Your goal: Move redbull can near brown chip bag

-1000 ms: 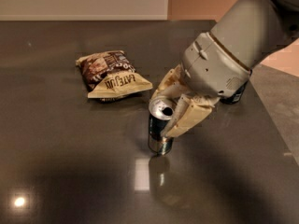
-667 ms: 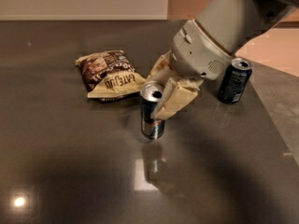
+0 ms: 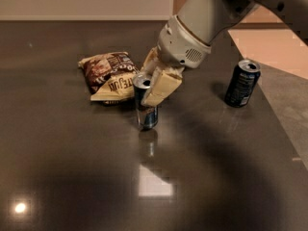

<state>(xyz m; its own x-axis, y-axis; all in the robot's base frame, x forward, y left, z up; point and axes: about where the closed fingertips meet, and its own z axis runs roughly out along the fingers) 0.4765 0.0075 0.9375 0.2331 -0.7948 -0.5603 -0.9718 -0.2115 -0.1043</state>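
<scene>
"Where has the redbull can (image 3: 147, 110) got to?"

"It's in the claw (image 3: 148, 88). The cream fingers (image 3: 161, 84) are clamped on either side of its upper part, close under the silver top. It stands upright just beside the near corner of the brown chip bag (image 3: 109, 75), and I can't see them touching."

"Is it down on the surface (image 3: 67, 167) yet?"

"I can't tell. Its base meets its own reflection (that dark top is glossy as a mirror), so it could be resting or a hair above."

"Then what's left to get right?"

"I'd say the setting-down. It should come straight down with the can kept vertical, so the base is flat before the grip loosens. After that the claw should open only a little and draw away upward, not sideways. A slim tall can like that would tip at the slightest brush, and the bag's crinkled edge is right there. The dark blue can (image 3: 242, 83) stands well apart, so it's no bother."
</scene>
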